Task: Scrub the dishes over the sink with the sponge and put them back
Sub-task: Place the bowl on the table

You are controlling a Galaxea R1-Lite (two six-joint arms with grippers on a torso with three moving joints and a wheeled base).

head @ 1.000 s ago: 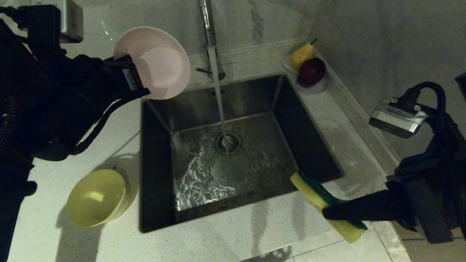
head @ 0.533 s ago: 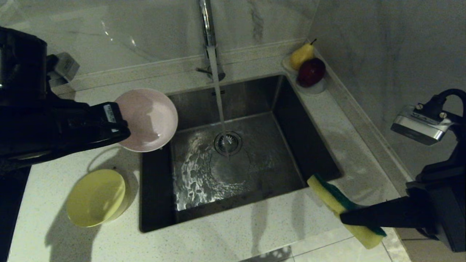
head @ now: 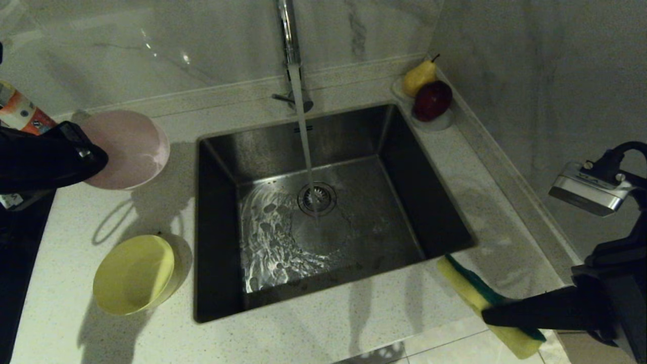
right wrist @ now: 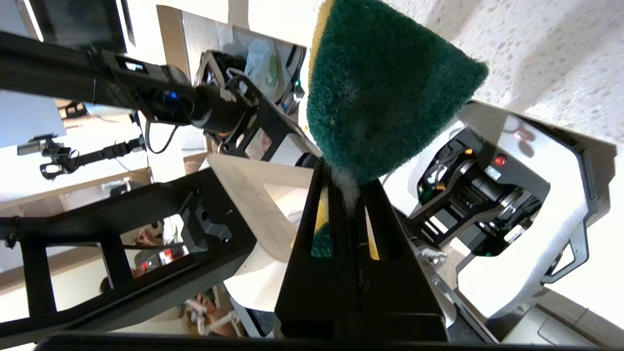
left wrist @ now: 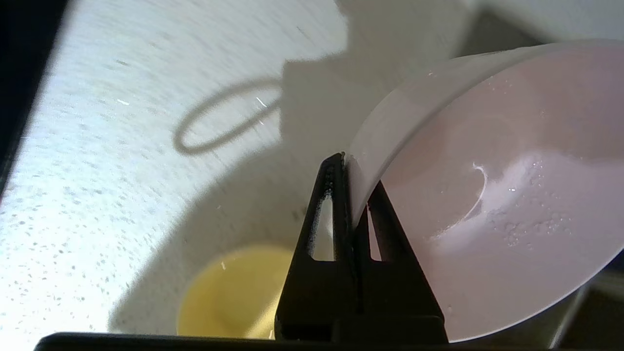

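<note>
My left gripper is shut on the rim of the pale pink bowl, holding it over the counter left of the sink. Some water lies inside the bowl. The yellow bowl sits on the counter nearer the front left. My right gripper is shut on the sponge, yellow with a green face, over the counter at the sink's front right corner. No blue bowl is in view.
The tap runs water onto the drain. A clear dish with a pear and a dark red fruit stands at the back right corner. A printed orange container stands at the far left by the wall.
My left gripper has carried the pink bowl from above the sink's back left corner down and left to over the counter. My right gripper has drawn the sponge back toward the front right.
</note>
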